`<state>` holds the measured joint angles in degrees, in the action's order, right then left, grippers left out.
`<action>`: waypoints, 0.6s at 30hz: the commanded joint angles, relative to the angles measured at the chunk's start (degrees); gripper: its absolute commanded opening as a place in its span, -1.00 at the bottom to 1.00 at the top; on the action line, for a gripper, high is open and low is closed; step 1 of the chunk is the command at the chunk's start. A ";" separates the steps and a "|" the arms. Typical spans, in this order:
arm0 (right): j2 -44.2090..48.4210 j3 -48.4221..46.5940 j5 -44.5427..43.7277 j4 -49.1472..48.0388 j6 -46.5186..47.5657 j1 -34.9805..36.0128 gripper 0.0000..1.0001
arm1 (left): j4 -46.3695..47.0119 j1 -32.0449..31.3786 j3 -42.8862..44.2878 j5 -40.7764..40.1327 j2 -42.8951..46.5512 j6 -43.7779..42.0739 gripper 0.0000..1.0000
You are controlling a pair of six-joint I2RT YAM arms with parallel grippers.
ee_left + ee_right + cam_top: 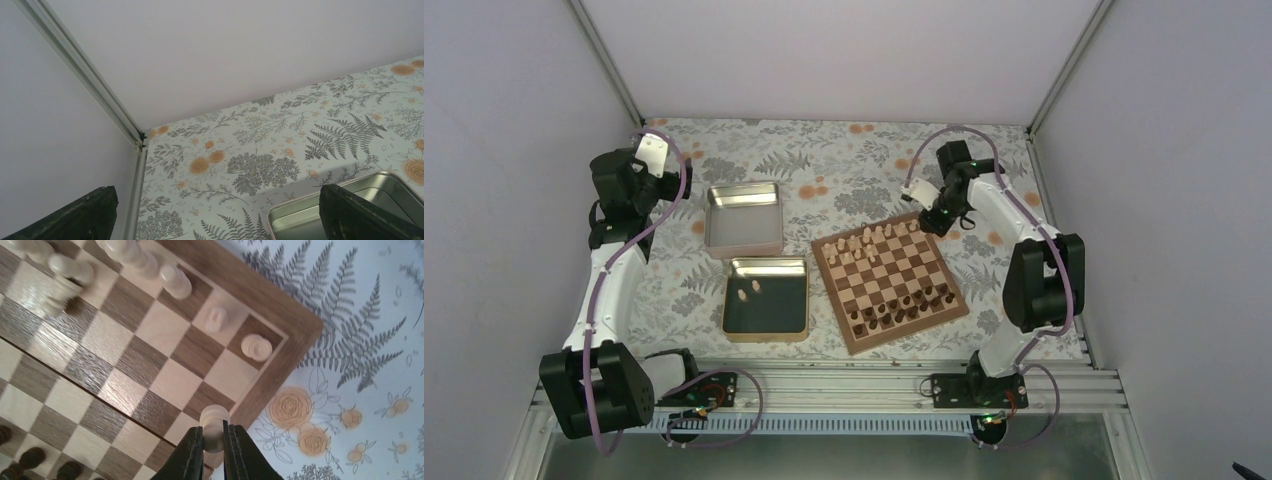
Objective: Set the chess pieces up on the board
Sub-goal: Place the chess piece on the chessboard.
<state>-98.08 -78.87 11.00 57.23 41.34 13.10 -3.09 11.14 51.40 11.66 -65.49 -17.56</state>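
Your right gripper [214, 440] was pinched nearly shut on one pale piece [214, 417]. The fingers [190, 455] were tight on both sides and the base stuck out past the tips. The piece sat over the board [285, 307], at the edge square next to the border, near the far right corner. Couldn't tell if its base touched the wood. Just beside it, two pale pieces [256, 347] stood upright in the corner squares. More ran along that back row, blurred. Dark pieces [904, 305] lined the near side of the board.

Your left gripper [217, 195] was wide open with nothing between the fingers. It was up over the cloth [260, 170] at the far left, beside the silver tin [744, 250] and well apart from the board. The second tin [766, 337] sat just left of the board, with two loose pieces [757, 287] lying inside it.
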 commanded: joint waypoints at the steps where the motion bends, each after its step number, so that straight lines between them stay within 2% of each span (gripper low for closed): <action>1: -0.21 2.38 -0.57 -2.73 1.71 -1.87 -0.79 | 0.72 0.38 -0.16 1.09 0.20 -0.28 1.00; 18: -5.82 0.30 3.29 -4.97 2.27 -3.77 -0.81 | 0.76 0.38 -0.16 0.99 -0.05 -0.41 1.00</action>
<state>-102.83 -76.64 11.75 53.15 42.59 9.65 -3.07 11.14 51.40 11.66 -65.52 -17.56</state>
